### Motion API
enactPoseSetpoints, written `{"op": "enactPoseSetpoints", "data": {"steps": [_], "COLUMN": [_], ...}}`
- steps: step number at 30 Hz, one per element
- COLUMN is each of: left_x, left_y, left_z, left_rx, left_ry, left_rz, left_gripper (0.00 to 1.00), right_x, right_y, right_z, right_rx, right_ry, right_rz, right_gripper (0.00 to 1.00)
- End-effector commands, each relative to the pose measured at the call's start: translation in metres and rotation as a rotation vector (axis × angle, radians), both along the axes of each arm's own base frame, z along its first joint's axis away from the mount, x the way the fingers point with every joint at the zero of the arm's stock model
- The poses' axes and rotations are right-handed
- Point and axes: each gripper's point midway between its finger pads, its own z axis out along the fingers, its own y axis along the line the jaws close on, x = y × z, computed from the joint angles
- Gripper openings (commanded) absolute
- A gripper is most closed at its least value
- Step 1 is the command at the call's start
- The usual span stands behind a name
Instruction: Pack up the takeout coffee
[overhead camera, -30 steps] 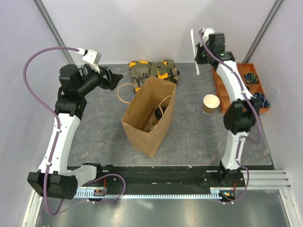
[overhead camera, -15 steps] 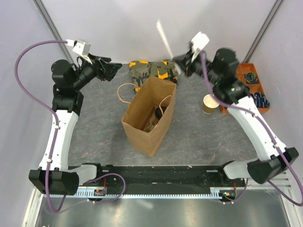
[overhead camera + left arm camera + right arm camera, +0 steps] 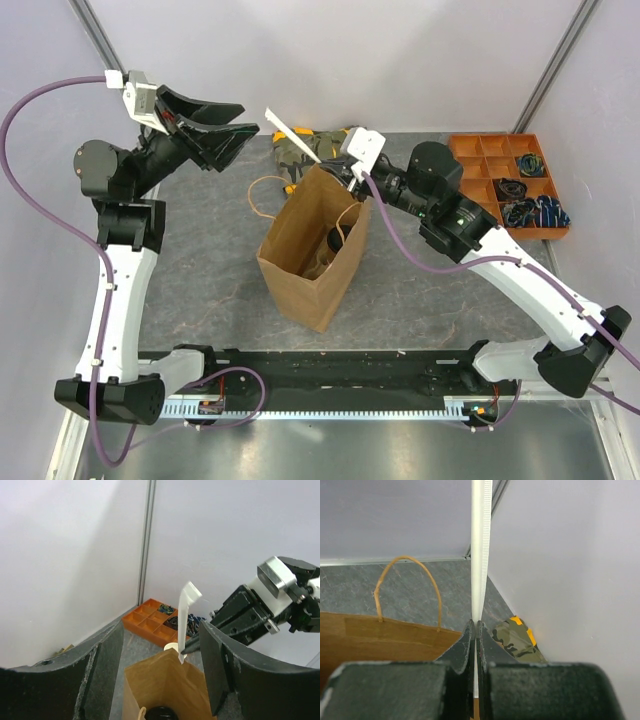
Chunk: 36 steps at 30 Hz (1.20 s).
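The takeout coffee's black lid (image 3: 333, 240) shows inside the open brown paper bag (image 3: 300, 270), which stands at the middle of the table. The lid also shows at the bottom of the left wrist view (image 3: 161, 714). My right gripper (image 3: 327, 166) is shut on a long white flat strip (image 3: 292, 134) and holds it above the bag's far rim. The strip sticks up from the shut jaws in the right wrist view (image 3: 481, 555). My left gripper (image 3: 248, 116) is open and empty, raised left of the bag and facing it.
An orange compartment tray (image 3: 497, 163) with small items sits at the back right. A camouflage-patterned object (image 3: 288, 152) lies behind the bag. A lidless cup's cream rim (image 3: 172, 646) shows beyond the bag in the left wrist view. Grey walls stand close at the back, left and right.
My right arm swung left from the orange tray to above the bag, carrying the white strip. My left arm rose and turned its open gripper toward the bag.
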Motion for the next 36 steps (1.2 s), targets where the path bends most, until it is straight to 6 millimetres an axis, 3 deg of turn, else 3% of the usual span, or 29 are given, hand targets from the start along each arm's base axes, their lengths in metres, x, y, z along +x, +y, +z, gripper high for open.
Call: {"op": "enactPoseSetpoints", "data": {"steps": [1, 7, 19, 25, 30, 36], "left_x": [-0.01, -0.024, -0.019, -0.021, -0.019, -0.019], "left_y": [0.001, -0.004, -0.011, -0.017, -0.02, -0.022], "left_z": [0.032, 0.036, 0.033, 0.042, 0.042, 0.044], "left_rx": [-0.058, -0.03, -0.022, -0.068, -0.075, -0.08], "left_ry": [-0.078, -0.132, -0.169, -0.158, -0.149, -0.154], "left_rz": [0.003, -0.019, -0.039, -0.093, -0.103, -0.108], "left_gripper": [0.67, 0.62, 0.6, 0.45, 0.42, 0.24], "right_x": [-0.013, -0.02, -0.019, -0.019, -0.021, -0.022], "right_y": [0.001, 0.013, 0.019, 0.022, 0.026, 0.029], "right_z": [0.034, 0.043, 0.053, 0.048, 0.046, 0.047], "right_rx": [0.039, 0.061, 0.124, 0.111, 0.105, 0.107], "right_ry": [-0.11, -0.107, -0.061, -0.062, -0.064, -0.084], "right_rz": [0.001, 0.004, -0.012, -0.012, -0.004, -0.001], "right_gripper": [0.0, 0.0, 0.0, 0.0, 0.0, 0.0]}}
